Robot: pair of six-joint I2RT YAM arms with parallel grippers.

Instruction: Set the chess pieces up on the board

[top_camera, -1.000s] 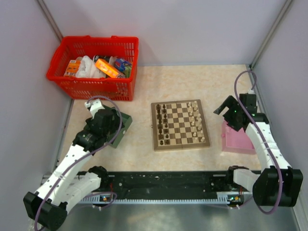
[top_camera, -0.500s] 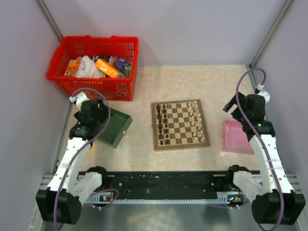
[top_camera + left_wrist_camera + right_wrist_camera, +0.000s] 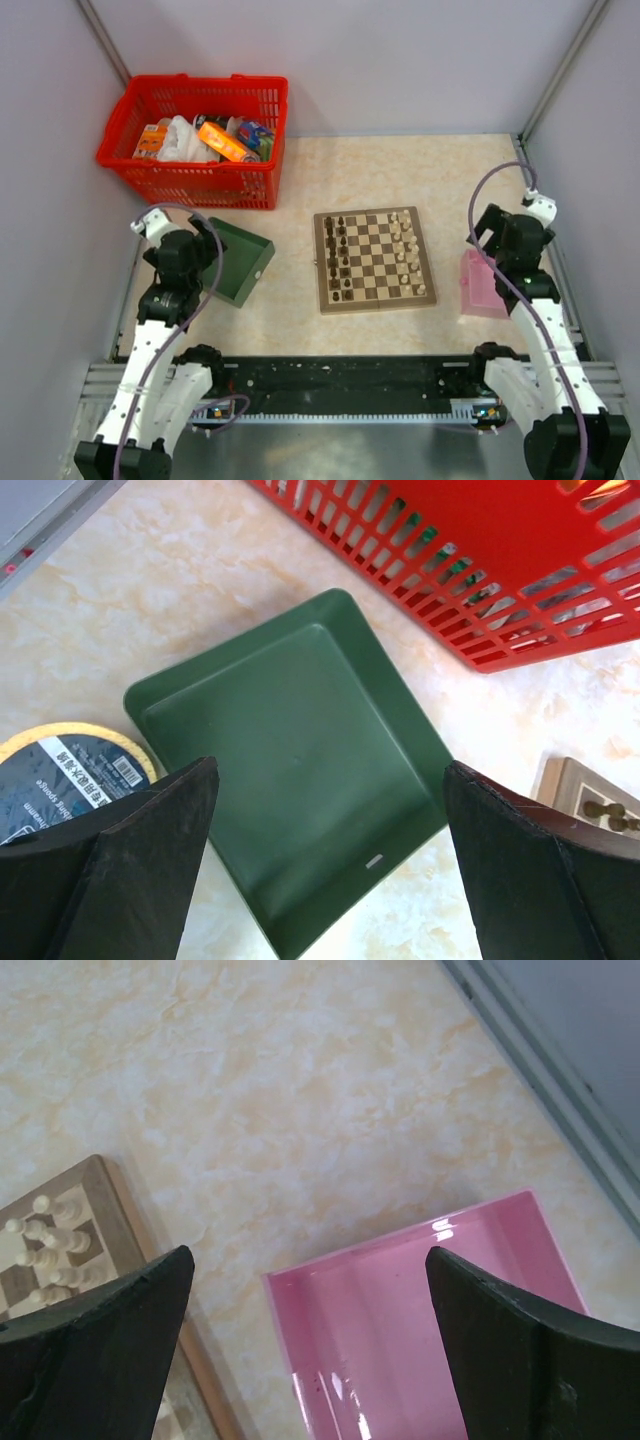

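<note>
Green tray [image 3: 300, 780] lying beneath left jaws, standing wide apart; pink box [image 3: 420, 1330] lying beneath right jaws, also apart; board [image 3: 373, 260] sitting between both.

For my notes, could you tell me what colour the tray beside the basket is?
The tray is dark green; left wrist view.

- Dark green square plastic tray [image 3: 290, 770] lies on the cream marbled tabletop [image 3: 150, 570], under the wide-spread left gripper [image 3: 328, 780].
- Red plastic lattice basket [image 3: 480, 560] stands just beyond.
- Yellow-rimmed round roll [image 3: 70, 770] sits beside the tray.
</note>
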